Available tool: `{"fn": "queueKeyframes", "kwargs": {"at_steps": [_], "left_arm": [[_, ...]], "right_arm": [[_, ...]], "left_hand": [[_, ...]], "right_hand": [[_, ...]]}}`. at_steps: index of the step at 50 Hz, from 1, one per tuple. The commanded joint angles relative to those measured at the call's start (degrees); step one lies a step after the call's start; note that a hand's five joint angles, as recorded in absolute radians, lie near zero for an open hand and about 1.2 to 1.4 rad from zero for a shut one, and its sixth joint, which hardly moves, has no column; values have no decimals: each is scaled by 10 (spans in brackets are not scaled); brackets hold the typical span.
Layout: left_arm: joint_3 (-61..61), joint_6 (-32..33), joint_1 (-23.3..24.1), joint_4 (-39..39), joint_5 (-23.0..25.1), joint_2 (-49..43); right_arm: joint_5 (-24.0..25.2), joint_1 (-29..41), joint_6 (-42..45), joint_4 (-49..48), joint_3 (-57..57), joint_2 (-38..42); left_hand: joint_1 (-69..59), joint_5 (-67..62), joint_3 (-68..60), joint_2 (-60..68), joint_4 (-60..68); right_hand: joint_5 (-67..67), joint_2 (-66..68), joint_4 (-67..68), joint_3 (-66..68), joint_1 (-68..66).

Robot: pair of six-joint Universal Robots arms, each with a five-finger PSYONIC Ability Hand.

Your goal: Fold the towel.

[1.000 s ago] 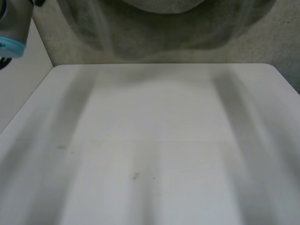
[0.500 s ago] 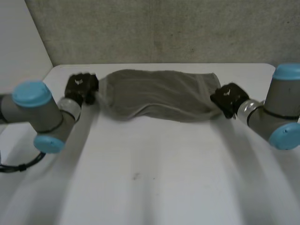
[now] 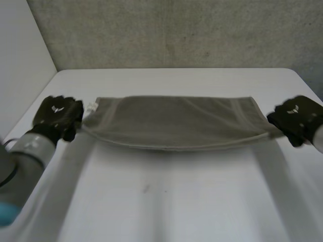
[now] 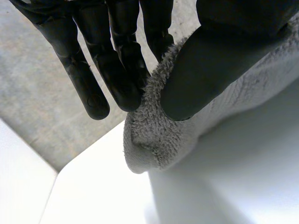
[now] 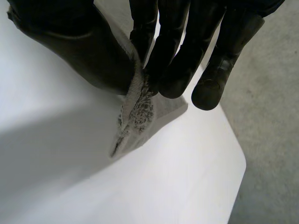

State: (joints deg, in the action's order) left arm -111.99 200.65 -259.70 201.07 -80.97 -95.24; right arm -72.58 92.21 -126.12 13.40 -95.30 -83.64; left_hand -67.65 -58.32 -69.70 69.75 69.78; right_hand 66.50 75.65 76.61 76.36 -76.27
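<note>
A grey-brown towel [image 3: 174, 122] hangs stretched between my two hands above the white table [image 3: 166, 201], sagging slightly along its lower edge. My left hand [image 3: 56, 117] pinches the towel's left end; in the left wrist view the thumb [image 4: 205, 70] presses the towel corner [image 4: 154, 140] against the fingers [image 4: 117, 60]. At the other end, my right hand [image 3: 297, 119] holds the towel. There the thumb [image 5: 79, 46] and the fingers [image 5: 173, 51] clamp a corner of towel [image 5: 135, 112].
A grey textured wall [image 3: 171, 33] stands behind the table's far edge. The table's left edge [image 3: 30, 111] runs beside my left hand, and its rounded far right corner [image 3: 292, 73] lies behind my right hand.
Both hands have come toward the camera and moved apart, drawing the towel from a bunched sag into a taut flat span. Two seconds ago the view was blurred, with the towel high up.
</note>
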Motion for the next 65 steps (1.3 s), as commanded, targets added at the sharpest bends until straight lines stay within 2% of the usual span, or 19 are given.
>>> {"fn": "queueKeyframes", "kwargs": {"at_steps": [1, 3, 7, 12, 16, 17, 19, 21, 25, 27, 37, 48, 50, 51, 52, 55, 56, 59, 65], "left_arm": [[-116, 34, -37, -27, 21, 163], [-125, 34, -48, -33, 58, 170], [-119, 33, -49, -31, 85, 159], [-26, 31, -24, -27, 88, 22], [87, 30, 5, -31, 54, -102], [87, 30, 5, -31, 54, -102], [127, 29, 10, -35, 34, -141], [198, 28, 12, -43, 5, -207], [265, 29, 16, -47, -11, -269], [328, 29, 25, -60, -19, -324], [483, 30, 49, -95, -45, -433], [582, 31, 59, -123, -67, -493], [589, 31, 59, -123, -68, -497], [593, 30, 60, -123, -70, -499], [593, 29, 61, -123, -72, -500], [593, 29, 64, -123, -76, -500], [593, 29, 66, -123, -81, -499], [591, 26, 68, -124, -91, -494], [554, 11, 75, -132, -112, -446]], "right_arm": [[24, -38, 59, 55, -61, -101], [53, -49, 61, 54, -63, -104], [78, -52, 59, 52, -53, -94], [63, -40, 55, 30, 10, 29], [16, -7, 53, 26, 81, 115], [16, -7, 53, 26, 81, 116], [-4, 18, 44, 15, 138, 184], [-10, 26, 36, 8, 164, 214], [-12, 33, 16, -14, 217, 269], [-21, 46, 4, -42, 275, 327], [-77, 75, -1, -60, 432, 448], [-81, 96, -1, -65, 541, 514], [-82, 97, -1, -66, 555, 523], [-86, 97, 0, -66, 567, 533], [-92, 98, 1, -65, 574, 540], [-97, 102, 2, -65, 578, 545], [-100, 107, -1, -65, 577, 544], [-105, 110, -11, -65, 571, 531], [-96, 108, -103, -69, 518, 461]], "left_hand": [[-123, -117, -103, 102, 102], [-123, -117, -103, 102, 102], [-123, -117, -103, 102, 102], [-123, -117, -103, 102, 102], [-123, -117, -103, 102, 102], [-123, -117, -103, 102, 102], [-123, -117, -103, 102, 102], [-123, -117, -103, 102, 102], [-123, -117, -103, 102, 102], [-123, -117, -103, 102, 102], [-123, -117, -103, 102, 102], [-123, -117, -103, 102, 102], [-75, -68, -54, 54, 54], [182, 188, 202, -203, -203], [577, 583, 597, -598, -598], [531, 537, 551, -552, -552], [577, 583, 597, -598, -598], [577, 583, 597, -598, -598], [577, 583, 597, -598, -598]], "right_hand": [[35, 44, 34, 36, -37], [35, 44, 34, 36, -37], [35, 44, 34, 36, -37], [35, 44, 34, 36, -37], [35, 44, 34, 36, -37], [35, 44, 34, 36, -37], [35, 44, 34, 36, -37], [35, 44, 34, 36, -37], [35, 44, 34, 36, -37], [35, 44, 34, 36, -37], [35, 44, 34, 36, -37], [35, 44, 34, 36, -37], [35, 44, 34, 36, -37], [-79, -71, -80, -78, 77], [-645, -636, -646, -644, 643], [-665, -656, -666, -664, 663], [-665, -656, -666, -664, 663], [-665, -656, -666, -664, 663], [-665, -656, -666, -664, 663]]}}
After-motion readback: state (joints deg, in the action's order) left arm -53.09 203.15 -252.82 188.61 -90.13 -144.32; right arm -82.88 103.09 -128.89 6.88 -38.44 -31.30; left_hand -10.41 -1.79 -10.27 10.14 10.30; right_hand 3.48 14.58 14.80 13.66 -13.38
